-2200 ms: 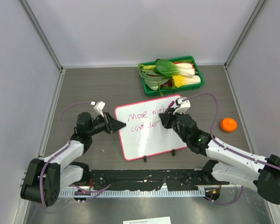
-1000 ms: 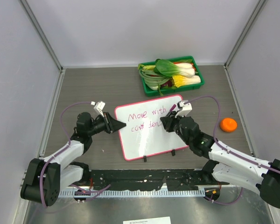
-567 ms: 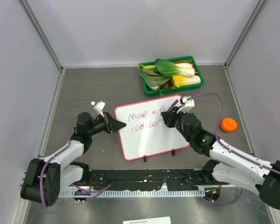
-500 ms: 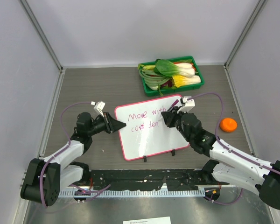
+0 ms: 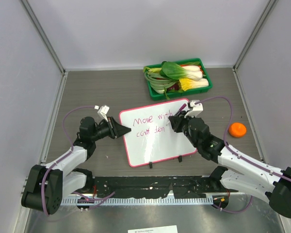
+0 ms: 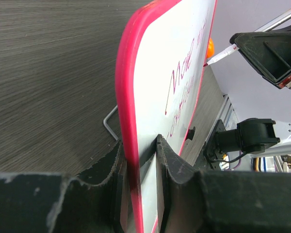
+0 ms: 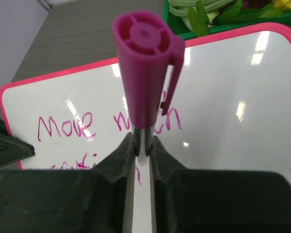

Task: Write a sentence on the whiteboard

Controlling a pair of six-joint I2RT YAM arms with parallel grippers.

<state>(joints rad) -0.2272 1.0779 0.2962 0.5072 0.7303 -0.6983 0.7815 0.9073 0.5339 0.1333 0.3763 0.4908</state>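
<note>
The whiteboard, white with a pink-red frame and two black feet, lies mid-table and carries magenta writing, "Move with" over a second partial line. My left gripper is shut on its left edge; in the left wrist view the pink frame sits between the two fingers. My right gripper is shut on a magenta marker, held over the right end of the second line. The marker tip is hidden in the right wrist view; from the left wrist view the marker points at the board.
A green tray of bok choy and other vegetables stands at the back, just beyond the board's far corner. An orange fruit lies to the right of the right arm. Grey walls close in left, right and back.
The right gripper with the marker has shifted slightly right and away along the second line, and a few more magenta strokes show there. The left arm and board have not moved.
</note>
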